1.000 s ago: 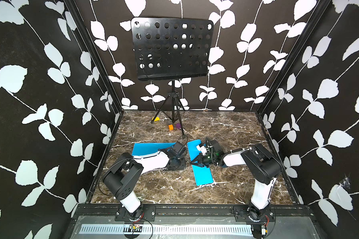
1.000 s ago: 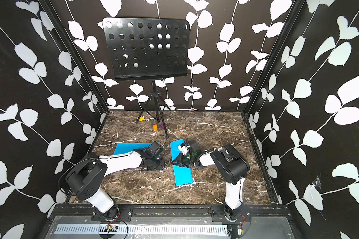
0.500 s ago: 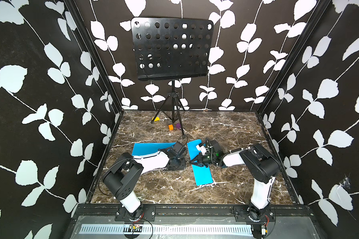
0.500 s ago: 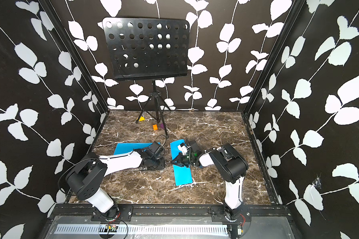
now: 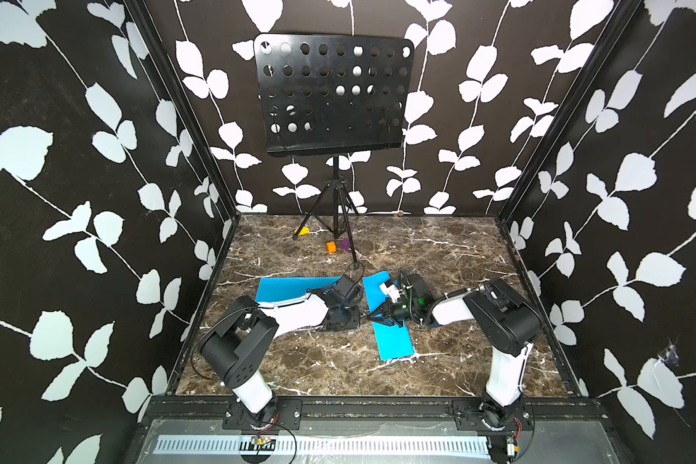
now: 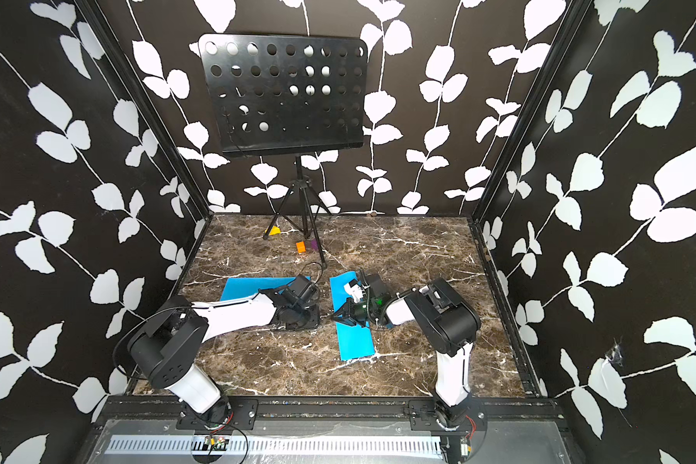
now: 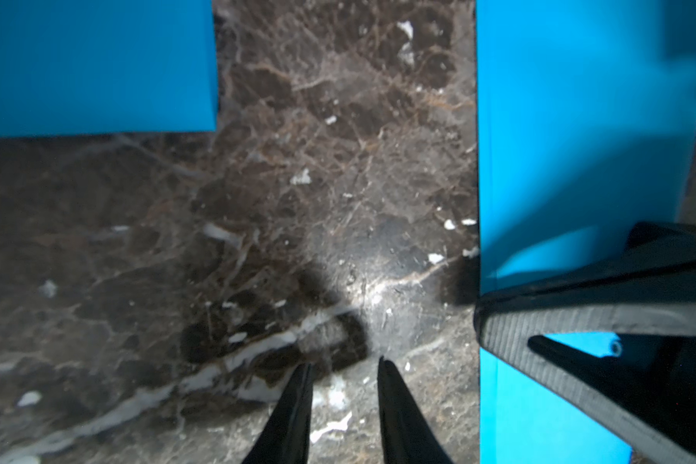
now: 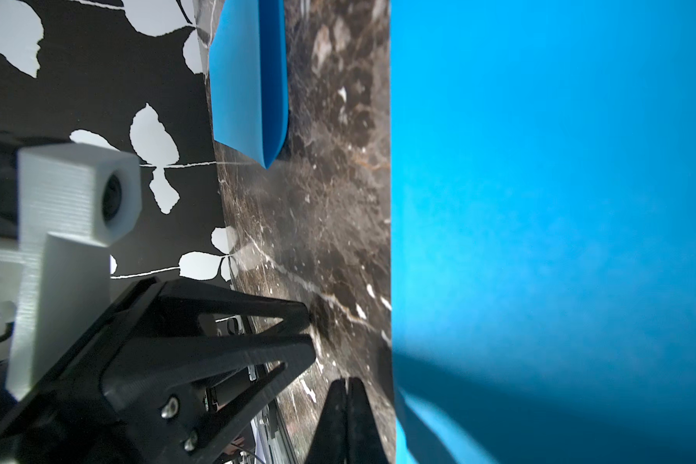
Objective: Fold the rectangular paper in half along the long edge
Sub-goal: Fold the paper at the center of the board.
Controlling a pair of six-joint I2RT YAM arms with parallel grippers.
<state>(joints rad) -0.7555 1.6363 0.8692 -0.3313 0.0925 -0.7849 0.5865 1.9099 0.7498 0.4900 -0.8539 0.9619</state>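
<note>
At centre | left gripper (image 7: 344, 361) slightly parted, empty; right gripper (image 8: 348, 383) closed, seemingly at blue paper (image 5: 393, 337) edge

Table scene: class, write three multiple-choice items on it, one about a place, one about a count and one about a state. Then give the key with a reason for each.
1. Where do the small blocks lie?
A. by the feet of the music stand
B. on a sheet of paper
C. between the arms' bases

2. How many blue sheets lie on the table?
A. one
B. two
C. four

3. How is the right pincer?
A. wide open
B. shut
C. clamped on a block

Key:
1 A: in both top views the blocks sit beside the tripod legs.
2 B: there is a wide sheet on the left side and a narrow one near the middle.
3 B: its tips meet in the right wrist view.
</note>
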